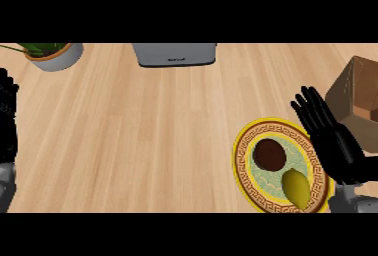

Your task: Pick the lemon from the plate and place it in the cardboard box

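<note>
- The lemon (297,187) lies on the yellow-rimmed plate (242,160), on its near right part, just beside a dark brown round thing (270,154).
- The right hand (339,147) hangs over the plate's right rim, wide and flat, fingers straight, holding nothing.
- The cardboard box (348,87) stands at the far right of the worktop (148,140), near those fingertips.
- The left hand (7,120) rests open at the left edge, fingers up.
- A potted plant (53,54) and a grey appliance (175,54) line the far edge.

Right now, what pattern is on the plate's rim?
The plate has a yellow edge, then a brown key-pattern band round a pale green centre. Head view.
</note>
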